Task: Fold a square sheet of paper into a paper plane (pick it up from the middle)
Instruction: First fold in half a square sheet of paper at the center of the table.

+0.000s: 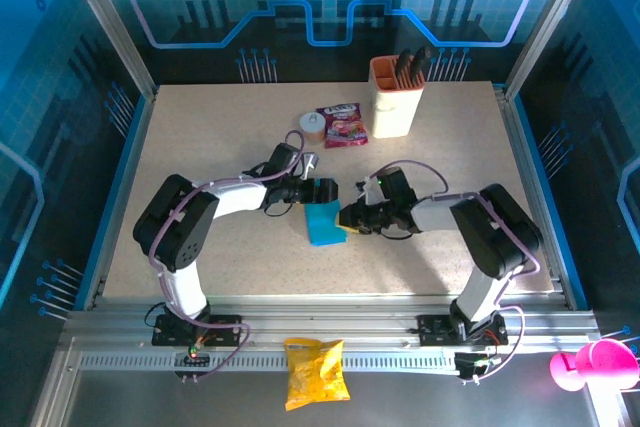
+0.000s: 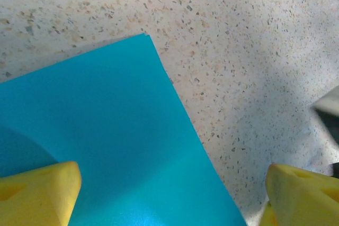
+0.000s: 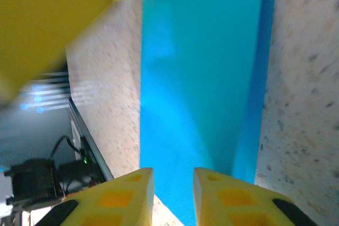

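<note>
The square sheet of paper (image 1: pixel 322 224), bright cyan-blue, lies on the speckled table (image 1: pixel 220 137) at the centre, looking folded into a narrower rectangle. My left gripper (image 1: pixel 329 194) hovers over its far edge with its yellow fingers wide open; in the left wrist view the paper (image 2: pixel 106 130) fills only the left part of the space between the fingertips of my left gripper (image 2: pixel 170 183). My right gripper (image 1: pixel 348 219) sits at the paper's right edge. Its jaws stand a little apart, and the paper (image 3: pixel 201 78) shows through the gap of my right gripper (image 3: pixel 173 181). A layered edge runs along the paper's right side.
A beige holder cup (image 1: pixel 396 97) with dark tools stands at the back. A pink-red snack packet (image 1: pixel 343 125) and a small round roll (image 1: pixel 313 125) lie beside it. A yellow crinkled bag (image 1: pixel 315 372) rests on the front rail, and a pink object (image 1: pixel 590 365) sits at the far right.
</note>
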`<state>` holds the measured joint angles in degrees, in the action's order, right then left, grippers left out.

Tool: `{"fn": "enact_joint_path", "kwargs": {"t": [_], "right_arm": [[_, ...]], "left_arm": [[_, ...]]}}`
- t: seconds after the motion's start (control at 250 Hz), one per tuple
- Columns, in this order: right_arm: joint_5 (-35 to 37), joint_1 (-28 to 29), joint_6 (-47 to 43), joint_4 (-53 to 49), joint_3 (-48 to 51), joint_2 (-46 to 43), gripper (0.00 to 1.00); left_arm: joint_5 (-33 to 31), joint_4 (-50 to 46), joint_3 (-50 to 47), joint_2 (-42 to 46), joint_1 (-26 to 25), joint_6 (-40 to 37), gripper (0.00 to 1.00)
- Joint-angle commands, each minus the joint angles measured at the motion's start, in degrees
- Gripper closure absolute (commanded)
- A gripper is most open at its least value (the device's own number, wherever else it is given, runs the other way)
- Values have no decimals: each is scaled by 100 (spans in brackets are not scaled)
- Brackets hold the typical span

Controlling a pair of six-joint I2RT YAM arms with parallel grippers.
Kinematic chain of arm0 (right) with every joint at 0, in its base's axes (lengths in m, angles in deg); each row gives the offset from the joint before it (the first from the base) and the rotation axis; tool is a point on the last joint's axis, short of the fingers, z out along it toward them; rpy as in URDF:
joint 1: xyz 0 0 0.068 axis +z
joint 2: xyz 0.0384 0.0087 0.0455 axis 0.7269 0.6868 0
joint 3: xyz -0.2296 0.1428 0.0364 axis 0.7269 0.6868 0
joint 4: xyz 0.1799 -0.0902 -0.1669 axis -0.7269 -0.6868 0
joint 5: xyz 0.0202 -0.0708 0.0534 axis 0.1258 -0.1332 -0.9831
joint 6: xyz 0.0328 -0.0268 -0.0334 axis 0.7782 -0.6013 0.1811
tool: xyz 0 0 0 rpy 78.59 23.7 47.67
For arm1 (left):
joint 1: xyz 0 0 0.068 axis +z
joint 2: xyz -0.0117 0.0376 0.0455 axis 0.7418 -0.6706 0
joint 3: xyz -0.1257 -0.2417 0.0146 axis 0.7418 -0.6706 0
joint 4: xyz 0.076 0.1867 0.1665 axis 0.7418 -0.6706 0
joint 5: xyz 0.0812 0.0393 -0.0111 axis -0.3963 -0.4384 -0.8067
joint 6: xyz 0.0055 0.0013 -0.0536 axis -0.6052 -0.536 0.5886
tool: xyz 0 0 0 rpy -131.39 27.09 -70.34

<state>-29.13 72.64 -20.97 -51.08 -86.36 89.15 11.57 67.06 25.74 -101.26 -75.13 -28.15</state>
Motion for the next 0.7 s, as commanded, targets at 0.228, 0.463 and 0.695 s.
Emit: {"fn": "enact_joint_path", "kwargs": {"t": [0.228, 0.463, 0.695], "right_arm": [[268, -261, -445, -846, -195, -383, 68], [290, 170, -270, -544, -231, -52, 66], [312, 250, -240, -503, -314, 58, 66]], "left_arm": [[-36, 167, -204, -19, 44, -43, 9], [-49, 149, -187, -53, 47, -52, 10], [-36, 124, -176, -82, 49, -74, 10]]}}
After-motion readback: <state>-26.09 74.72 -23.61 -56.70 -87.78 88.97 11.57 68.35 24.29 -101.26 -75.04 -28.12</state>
